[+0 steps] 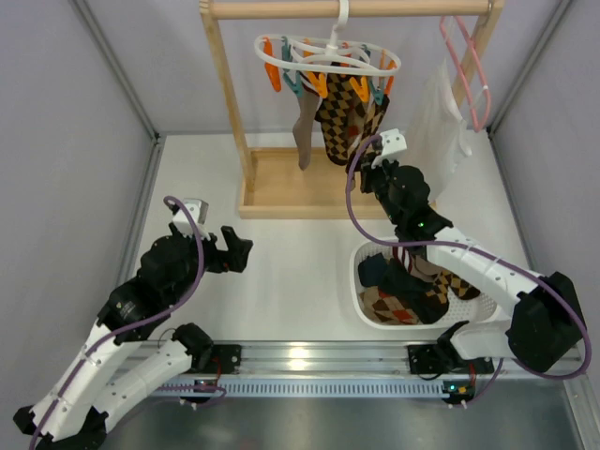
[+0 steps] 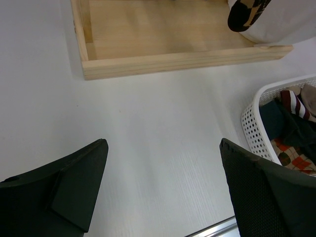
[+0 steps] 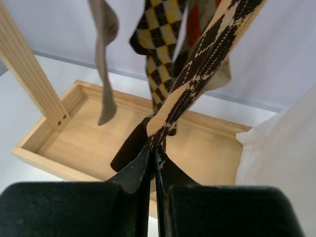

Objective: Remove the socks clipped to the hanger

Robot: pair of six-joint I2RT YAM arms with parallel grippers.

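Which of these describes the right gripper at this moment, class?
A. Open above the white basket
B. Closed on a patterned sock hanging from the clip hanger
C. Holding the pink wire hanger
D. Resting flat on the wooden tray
B: the right wrist view shows the right gripper pinched shut on the patterned sock, which runs up taut toward the hanger.

Left end effector (image 2: 163,148) agape, right (image 3: 153,150) pinched
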